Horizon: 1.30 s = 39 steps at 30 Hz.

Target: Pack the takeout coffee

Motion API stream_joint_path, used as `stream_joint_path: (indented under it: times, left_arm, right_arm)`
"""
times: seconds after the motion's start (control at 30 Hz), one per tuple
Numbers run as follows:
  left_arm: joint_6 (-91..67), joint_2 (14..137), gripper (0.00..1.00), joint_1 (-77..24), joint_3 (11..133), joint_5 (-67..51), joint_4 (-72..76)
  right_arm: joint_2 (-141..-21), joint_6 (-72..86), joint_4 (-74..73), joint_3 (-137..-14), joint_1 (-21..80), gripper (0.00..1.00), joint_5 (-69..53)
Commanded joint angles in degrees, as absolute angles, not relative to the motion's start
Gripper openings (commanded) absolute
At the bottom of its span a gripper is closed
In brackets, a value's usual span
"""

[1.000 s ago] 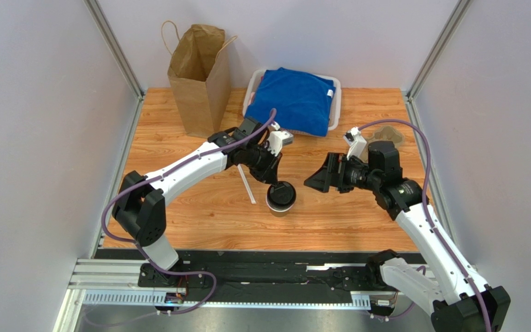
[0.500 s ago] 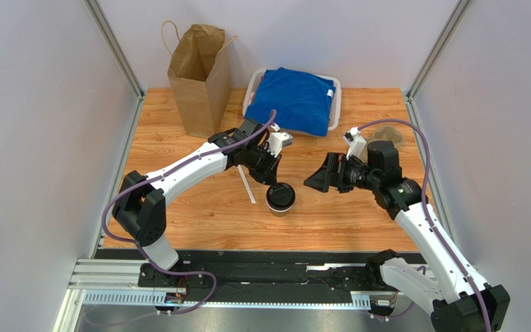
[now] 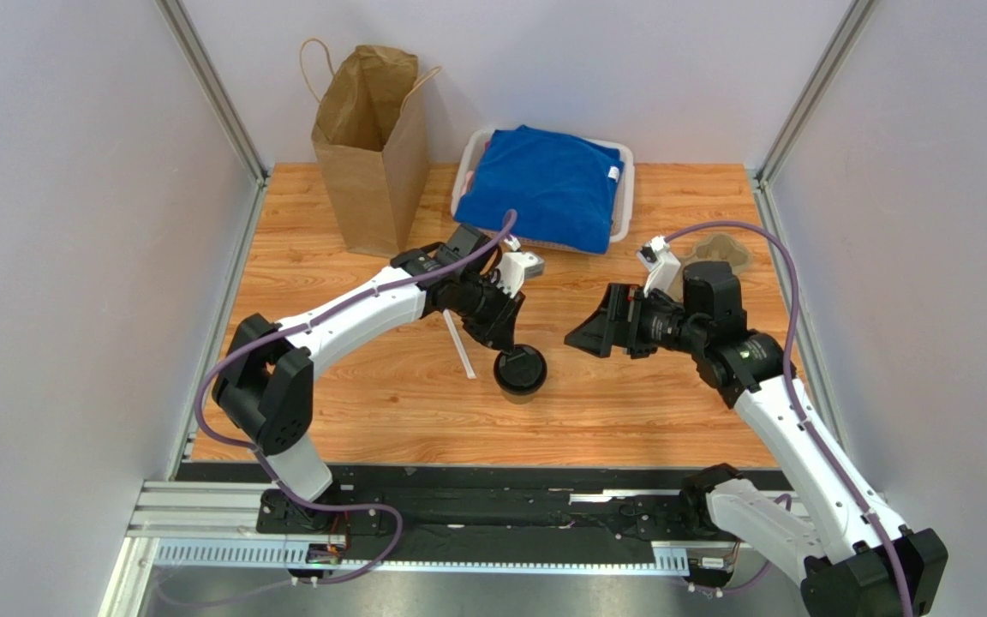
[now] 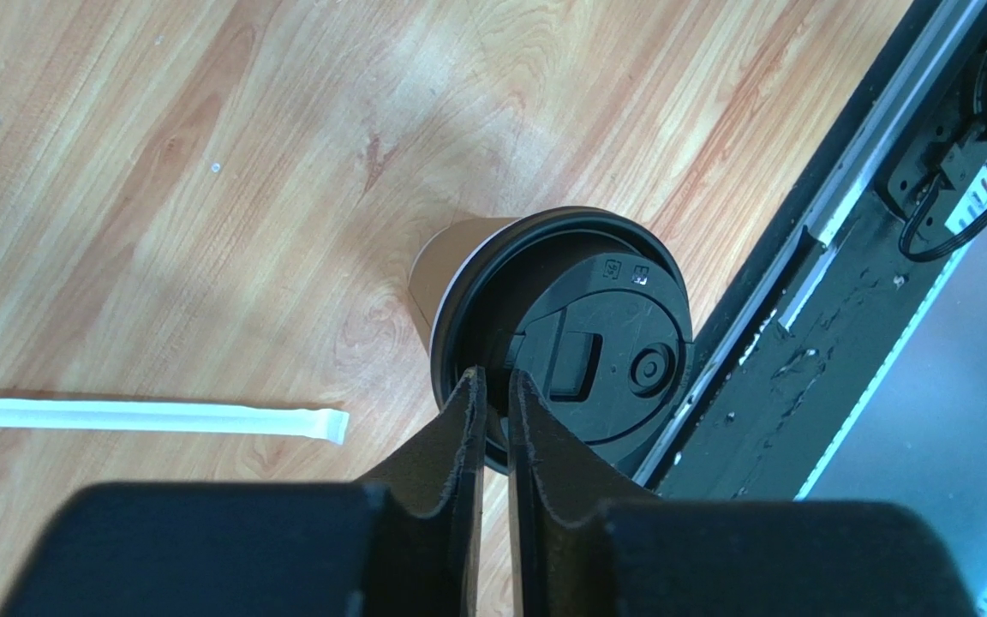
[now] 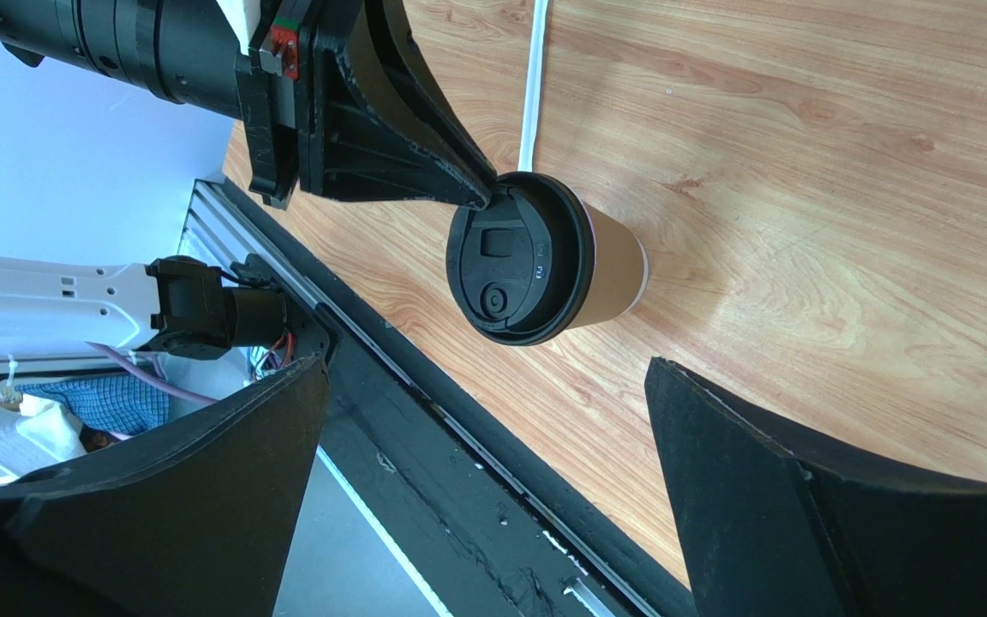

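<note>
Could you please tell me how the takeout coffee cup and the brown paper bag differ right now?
The paper bag is tall and open-topped; the coffee cup is short and closed by a black lid. The bag stands far back on the left, the cup farther forward, near the middle. Both are kraft-brown and upright.

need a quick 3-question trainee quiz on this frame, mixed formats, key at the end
1. True or false: the coffee cup is already inside the paper bag.
2. Whose fingers stand wide open? A. left arm's B. right arm's C. neither
3. Fill in: a white paper-wrapped ___ lies on the table beside the cup.
Key: 1. False, it stands on the table. 2. B, the right gripper. 3. straw.
</note>
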State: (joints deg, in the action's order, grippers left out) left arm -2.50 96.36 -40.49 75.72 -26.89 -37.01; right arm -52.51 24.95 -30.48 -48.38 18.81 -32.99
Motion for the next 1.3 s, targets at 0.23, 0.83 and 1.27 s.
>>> stream_joint_path:
  times: [0.23,0.83,1.27]
  left_arm:
    - [-1.15,91.51,0.47,-40.61,81.2,-26.37,-40.51]
    - [-16.57,60.03,0.99,-37.97,66.72,-34.34,-25.41]
    - [-44.99,71.62,0.55,-37.97,47.91,-49.57,4.9]
  right_arm:
    - [-52.91,21.71,-28.91,-50.8,18.63,1.0,-33.05]
    - [-67.13,23.08,-24.63,-66.37,19.42,0.99,-54.57]
    - [-71.27,41.66,-8.35,-47.99,25.22,0.67,-59.06]
